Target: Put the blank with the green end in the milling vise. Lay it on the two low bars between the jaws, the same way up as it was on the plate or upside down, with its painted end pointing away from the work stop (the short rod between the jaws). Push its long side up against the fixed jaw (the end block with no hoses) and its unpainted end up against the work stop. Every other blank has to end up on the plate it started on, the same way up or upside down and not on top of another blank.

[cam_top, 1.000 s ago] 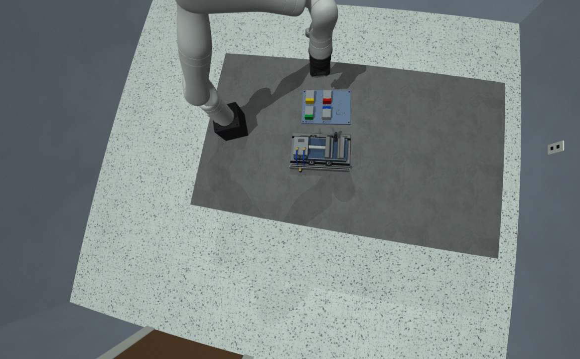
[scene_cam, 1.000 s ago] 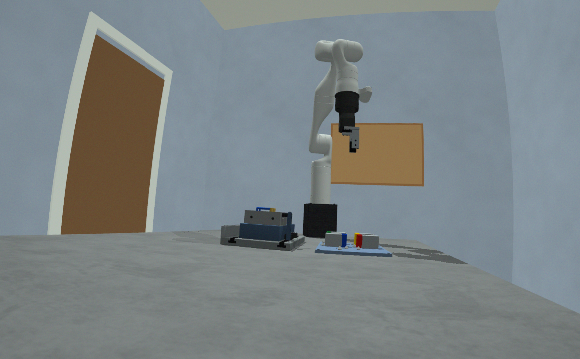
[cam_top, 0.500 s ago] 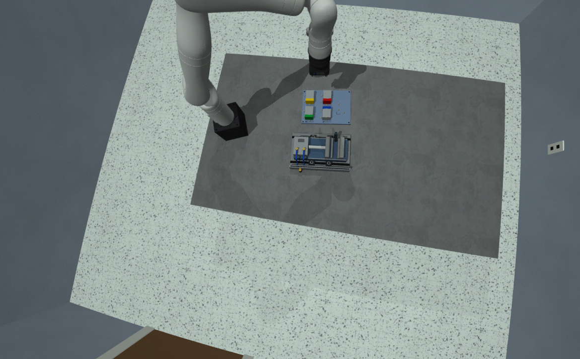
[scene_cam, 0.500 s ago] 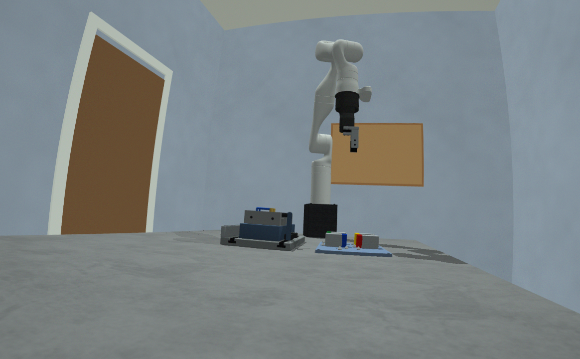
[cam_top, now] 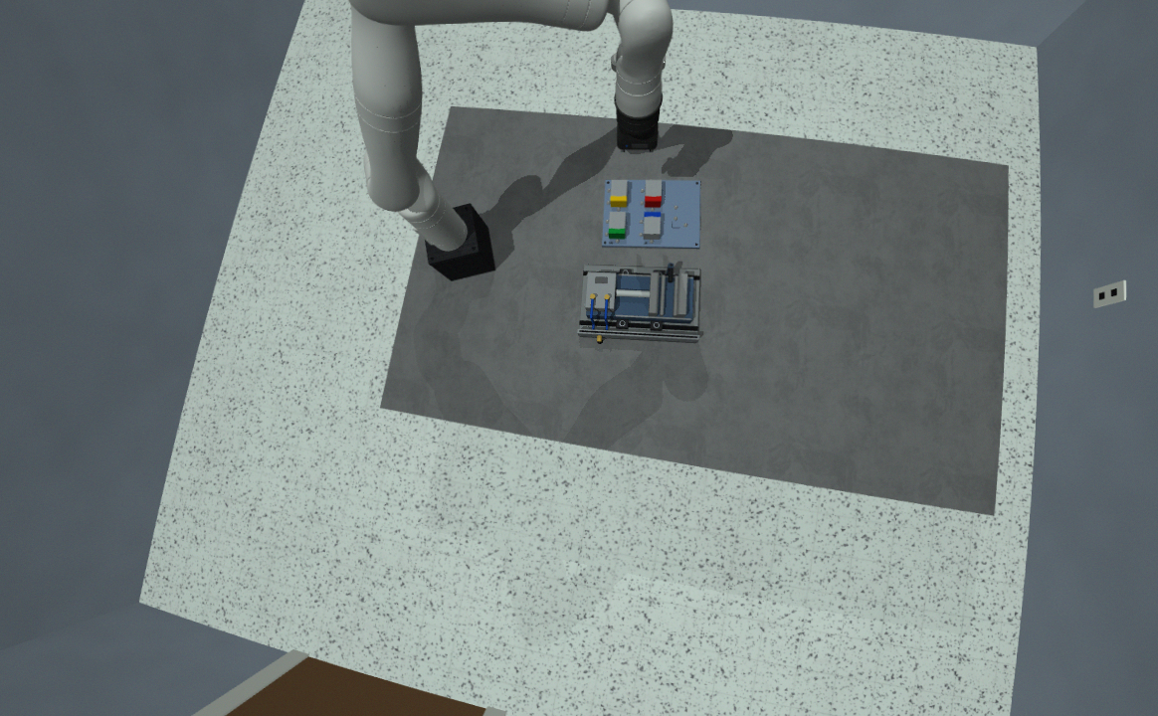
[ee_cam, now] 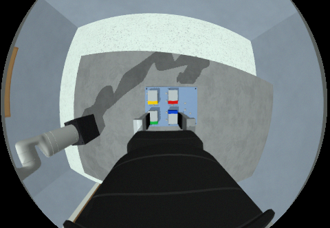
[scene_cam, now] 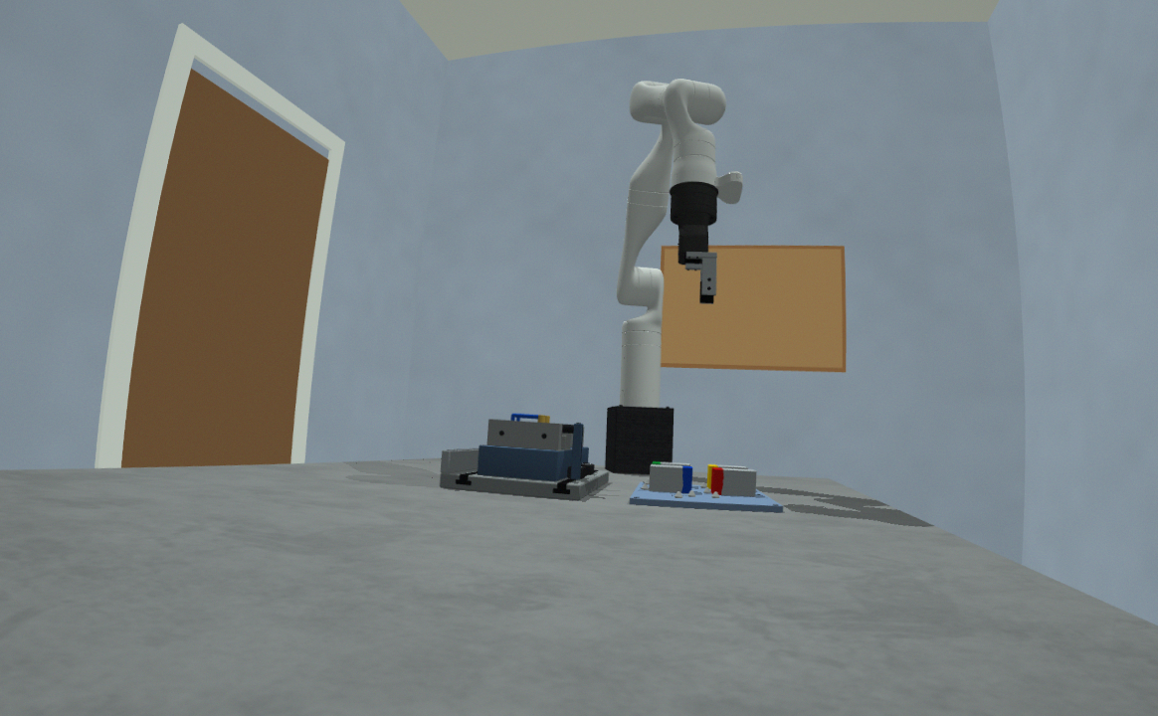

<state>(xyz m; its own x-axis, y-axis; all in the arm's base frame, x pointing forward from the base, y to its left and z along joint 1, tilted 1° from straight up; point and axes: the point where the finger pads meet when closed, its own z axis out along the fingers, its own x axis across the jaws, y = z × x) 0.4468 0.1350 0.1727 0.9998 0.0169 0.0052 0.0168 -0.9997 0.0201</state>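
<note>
Four grey rectangular blanks lie on one flat blue plate point(cam_top: 688, 213); the green-ended blank point(cam_top: 617, 223) occupies its corner nearest the single metal vise point(cam_top: 640, 300). The tool point(scene_cam: 705, 277) hangs high, open, empty.

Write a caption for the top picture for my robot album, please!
Open, empty end effector hangs beyond the plate of four blanks; the green one waits near the vise.

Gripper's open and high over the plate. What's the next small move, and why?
Probably lower the gripper toward the green-ended blank, centring over it on the way. It hangs open and empty well above the plate, all four blanks sit in place there, and the vise holds no blank between its jaws.
</note>
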